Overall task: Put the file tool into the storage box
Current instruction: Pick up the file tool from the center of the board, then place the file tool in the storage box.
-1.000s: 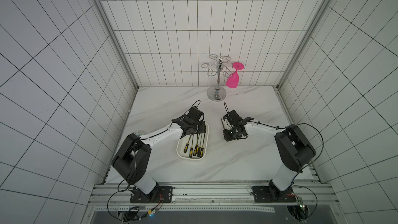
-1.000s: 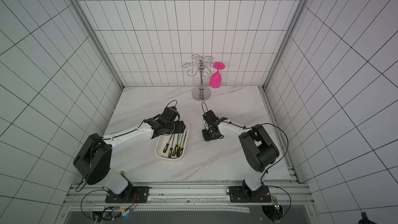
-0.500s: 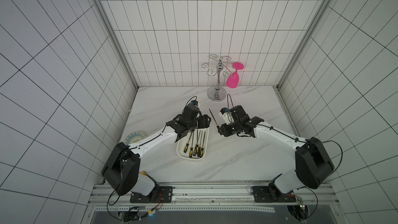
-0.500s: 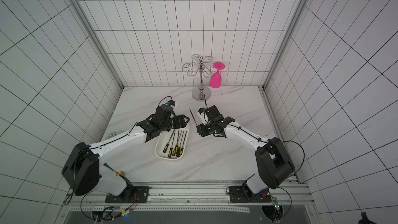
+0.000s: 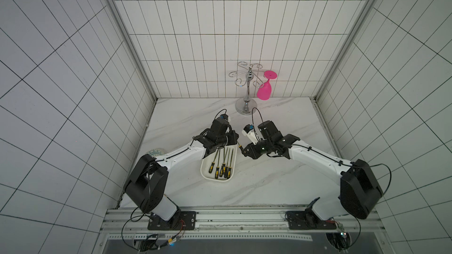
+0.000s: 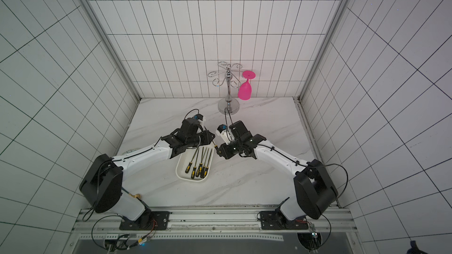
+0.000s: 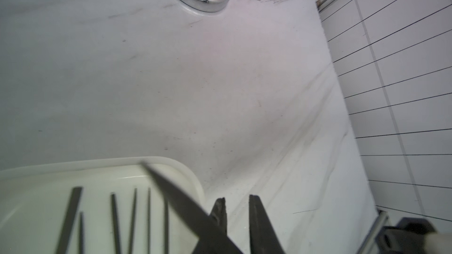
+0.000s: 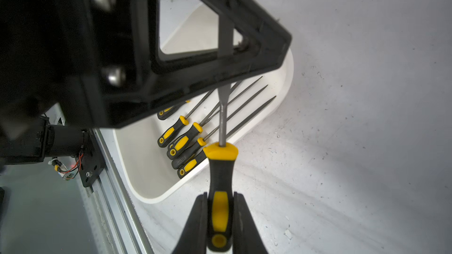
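The right hand pinches the file tool by its rubbery black-and-yellow handle, the surest hold. Its stiff, light steel blade reaches the left hand, its fingers still a little apart and closing, above the storage box.

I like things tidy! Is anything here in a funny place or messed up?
One file isn't lying with the others in the white storage box. The right claw pinches its yellow-and-black handle, and its blade runs alongside the left claw, above the box's corner. Nothing looks spilled or broken.
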You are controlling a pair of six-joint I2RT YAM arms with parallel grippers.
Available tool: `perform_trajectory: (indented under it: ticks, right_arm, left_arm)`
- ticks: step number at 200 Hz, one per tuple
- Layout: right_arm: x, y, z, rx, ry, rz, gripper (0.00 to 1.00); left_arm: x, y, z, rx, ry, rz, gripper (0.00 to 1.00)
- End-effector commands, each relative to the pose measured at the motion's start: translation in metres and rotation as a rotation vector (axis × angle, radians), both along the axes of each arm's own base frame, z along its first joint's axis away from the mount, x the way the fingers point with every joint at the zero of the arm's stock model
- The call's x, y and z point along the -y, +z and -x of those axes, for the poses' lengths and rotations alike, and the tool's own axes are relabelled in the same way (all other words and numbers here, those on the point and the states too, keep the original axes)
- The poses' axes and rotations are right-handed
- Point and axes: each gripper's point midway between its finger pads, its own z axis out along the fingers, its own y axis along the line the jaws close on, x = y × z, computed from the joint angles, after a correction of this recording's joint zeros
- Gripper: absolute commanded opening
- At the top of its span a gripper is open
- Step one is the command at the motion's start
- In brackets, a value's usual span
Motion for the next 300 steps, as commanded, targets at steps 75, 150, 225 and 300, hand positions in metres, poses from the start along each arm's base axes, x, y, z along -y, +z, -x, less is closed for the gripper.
perform_trajectory:
  ticks: [75,150,225,300]
  right_arm:
    - [0.014,0.014,-0.017,0.085,-0.109,0.032,0.62]
    - [0.021,-0.003,-0.03,0.087,-0.169,0.097,0.61]
    - [0.03,-0.008,-0.035,0.085,-0.208,0.127,0.61]
    - [0.046,-0.013,-0.045,0.085,-0.283,0.157,0.64]
  left_arm:
    - [-0.035,0.027,0.001,0.083,0.026,-0.075,0.0]
    - [-0.113,-0.048,0.033,-0.035,0.139,-0.435,0.0]
    - [-0.109,-0.089,0.027,-0.13,0.186,-0.472,0.0]
    - [-0.101,-0.089,0.022,-0.135,0.178,-0.447,0.64]
